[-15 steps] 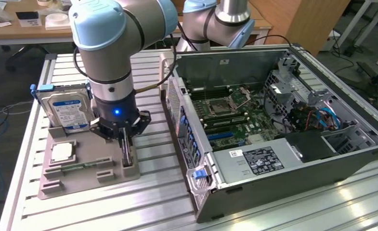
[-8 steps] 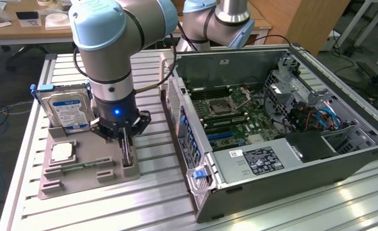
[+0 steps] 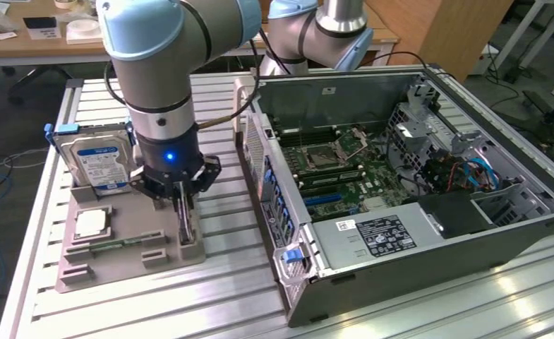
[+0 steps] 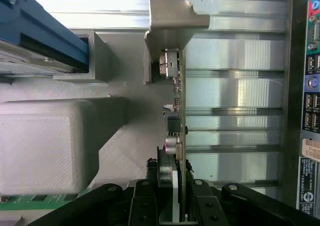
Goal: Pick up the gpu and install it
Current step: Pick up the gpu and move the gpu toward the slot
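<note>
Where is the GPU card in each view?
Exterior view: thin green GPU card with silver bracket stands on edge in the grey holder, under the hand.
Wrist view: edge-on, between the hand's fingers.
Shared landmark: black computer case's rear port panel.

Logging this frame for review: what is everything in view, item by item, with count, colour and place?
gpu: one, green board with silver bracket, standing on edge in the holder
hard drive: one, silver with blue label, upright at the holder's far end
processor chip: one, silver, flat in the holder
memory stick: one, green, lying in the holder
holder: one, grey, on the table at the exterior view's left
computer case: one, dark grey, side open, at the exterior view's right
motherboard: one, green, inside the case
table: one, silver slatted metal
arm: one, grey with pale blue joints, above the holder
end effector: one, black, closed on the gpu
</note>
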Controlling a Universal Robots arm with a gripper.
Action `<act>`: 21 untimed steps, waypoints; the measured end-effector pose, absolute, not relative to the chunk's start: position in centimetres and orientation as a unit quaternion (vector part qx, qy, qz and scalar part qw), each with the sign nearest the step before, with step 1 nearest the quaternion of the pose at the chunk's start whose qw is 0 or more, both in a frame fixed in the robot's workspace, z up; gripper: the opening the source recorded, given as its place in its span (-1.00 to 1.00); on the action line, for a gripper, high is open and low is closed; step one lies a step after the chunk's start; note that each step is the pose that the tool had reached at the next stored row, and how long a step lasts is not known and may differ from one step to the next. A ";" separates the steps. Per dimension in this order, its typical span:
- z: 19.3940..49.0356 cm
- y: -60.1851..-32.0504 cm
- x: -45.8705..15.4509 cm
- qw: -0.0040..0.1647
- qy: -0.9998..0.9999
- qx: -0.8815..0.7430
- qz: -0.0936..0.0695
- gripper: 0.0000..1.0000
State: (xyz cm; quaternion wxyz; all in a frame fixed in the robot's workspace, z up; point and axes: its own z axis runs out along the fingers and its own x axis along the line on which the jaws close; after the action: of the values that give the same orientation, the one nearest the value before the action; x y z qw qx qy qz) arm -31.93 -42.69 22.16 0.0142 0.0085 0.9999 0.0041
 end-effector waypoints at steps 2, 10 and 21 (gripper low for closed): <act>22.9 -42.7 -31.9 0.014 1.000 0.009 0.004 -0.44; 26.4 -42.7 -31.9 0.014 1.000 0.009 0.004 -0.44; 31.4 -42.7 -31.9 0.014 1.000 0.009 0.004 -0.44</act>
State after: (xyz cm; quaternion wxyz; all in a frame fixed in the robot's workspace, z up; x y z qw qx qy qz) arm -31.94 -42.69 31.43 0.0138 0.0085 0.9999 0.0043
